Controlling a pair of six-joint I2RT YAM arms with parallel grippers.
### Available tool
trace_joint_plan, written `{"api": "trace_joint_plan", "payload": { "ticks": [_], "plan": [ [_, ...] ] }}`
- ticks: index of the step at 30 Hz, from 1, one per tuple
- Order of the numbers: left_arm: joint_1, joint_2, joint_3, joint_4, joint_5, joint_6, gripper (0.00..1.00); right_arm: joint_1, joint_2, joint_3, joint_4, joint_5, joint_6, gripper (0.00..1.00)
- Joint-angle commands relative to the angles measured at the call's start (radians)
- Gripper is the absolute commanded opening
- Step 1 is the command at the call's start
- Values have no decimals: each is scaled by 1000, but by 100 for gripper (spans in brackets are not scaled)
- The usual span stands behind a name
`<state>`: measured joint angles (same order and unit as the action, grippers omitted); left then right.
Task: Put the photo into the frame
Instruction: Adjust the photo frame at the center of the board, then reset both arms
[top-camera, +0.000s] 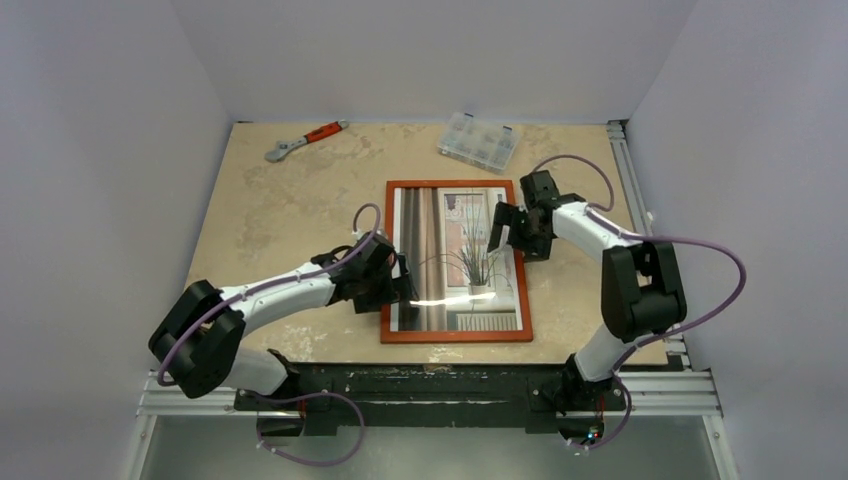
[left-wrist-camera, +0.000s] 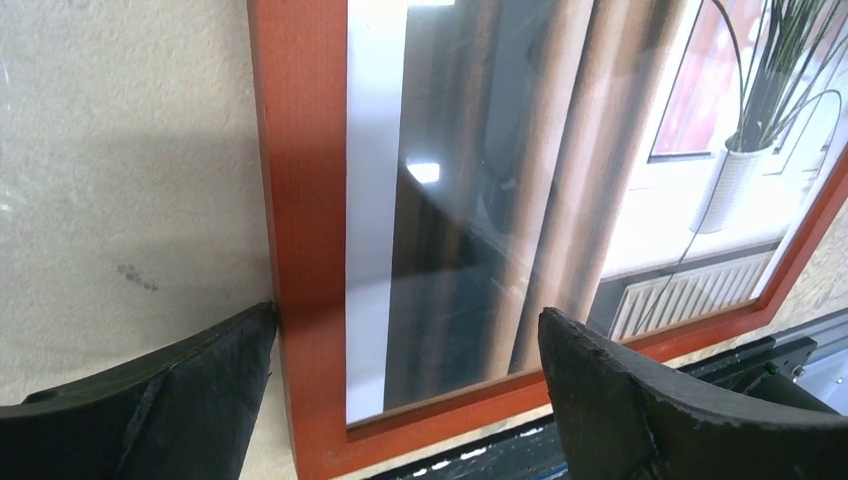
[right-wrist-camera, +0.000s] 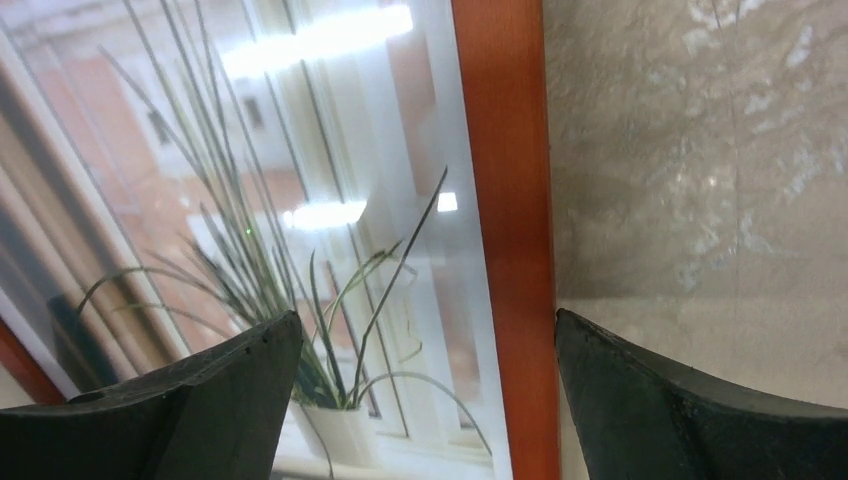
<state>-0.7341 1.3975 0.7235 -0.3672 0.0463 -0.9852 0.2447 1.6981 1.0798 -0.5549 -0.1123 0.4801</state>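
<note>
Left end effector (top-camera: 398, 280): jaws apart, holding nothing, straddling left rail of frame (top-camera: 455, 336) toward near corner. Frame flat on bench (top-camera: 290, 210), red-orange face up. Photo (top-camera: 450, 255) lies inside frame, picture side up. Right end effector (top-camera: 505, 228): jaws apart, empty, straddling right rail. Far edge: wrench (top-camera: 305, 140), clear parts box (top-camera: 478, 141).

Overhead camera looks down; both wrist cameras closely share the frame (top-camera: 455, 337).
</note>
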Motion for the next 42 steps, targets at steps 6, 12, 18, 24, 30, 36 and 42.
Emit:
{"api": "trace_joint_plan", "payload": {
  "ticks": [6,12,18,24,30,36,42],
  "plan": [
    [-7,-273,-29,20,-99,32,100,16,-339,-113,7,33,-1,98],
    [54,-496,-138,184,-9,88,100,16,-608,-237,4,45,-18,98],
    [126,-794,-253,287,37,122,100,16,-801,-258,-75,65,-26,98],
    [153,-1126,-297,206,-94,204,100,16,-929,-253,-66,67,-14,99],
    [152,-1329,-297,68,-284,445,100,16,-1017,-301,64,84,-59,99],
    [153,-1333,-263,16,-402,728,100,16,-1085,-375,206,187,-128,99],
    [153,-1167,-261,71,-539,867,100,16,-1041,-503,434,261,-155,99]
  ]
}}
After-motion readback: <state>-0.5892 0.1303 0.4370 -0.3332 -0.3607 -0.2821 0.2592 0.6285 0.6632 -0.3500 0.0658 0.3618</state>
